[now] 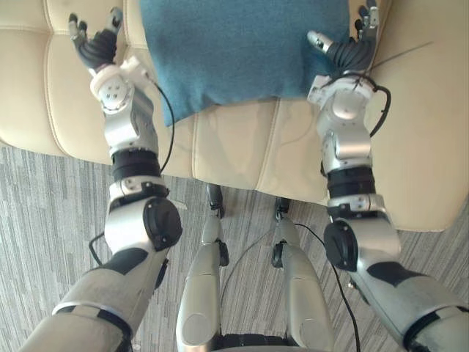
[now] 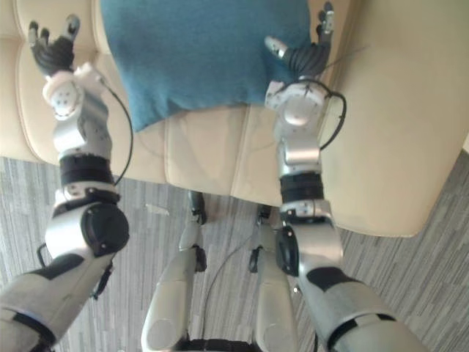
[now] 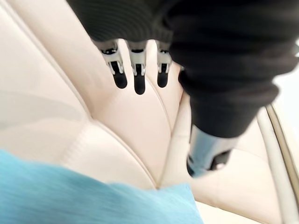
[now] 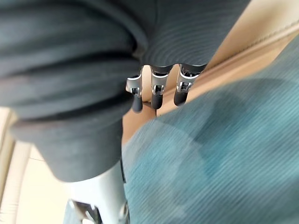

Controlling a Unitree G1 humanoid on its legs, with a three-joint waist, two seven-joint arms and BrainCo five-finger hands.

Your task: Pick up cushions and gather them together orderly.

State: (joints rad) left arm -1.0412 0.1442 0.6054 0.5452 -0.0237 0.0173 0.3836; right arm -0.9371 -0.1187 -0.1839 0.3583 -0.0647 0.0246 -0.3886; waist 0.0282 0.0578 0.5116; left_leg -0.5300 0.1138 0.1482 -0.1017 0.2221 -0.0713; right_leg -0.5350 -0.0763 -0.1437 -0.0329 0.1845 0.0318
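**Left eye view: one teal cushion, a hand on each side, already let go**

Left eye view has the teal cushion (image 1: pixel 242 51) lying flat on the seat of the cream sofa (image 1: pixel 242 147), pretty much dead centre in front of the robot. Its near edge runs side to side across the seat, and the near-left corner sags toward the sofa's front. The far end is cut off up top, so I can't say for sure which way its long axis goes.

The right hand (image 1: pixel 352 50) is clearly the closer one. It sits right at the cushion's right edge with the thumb (image 1: pixel 319 40) reaching in over the fabric. From the right wrist view the teal cloth (image 4: pixel 224 154) spreads under the palm and the fingers (image 4: pixel 156 93) hang relaxed past it toward the sofa seam, not curled round anything. Whether it's actually touching the cloth, I can't tell.

The left hand (image 1: pixel 95 48) is out to the cushion's left, over bare sofa with a strip of seat between them. Fingers (image 3: pixel 135 74) spread loose, holding nothing, pointing at the creases of the sofa; the cushion's edge (image 3: pixel 70 196) shows just off to the side of it.

So my guess: the cushion lies between the two hands, and both open hands draw back from it next, leaving it on the sofa. Grey striped carpet (image 1: pixel 44 220) below the sofa front.
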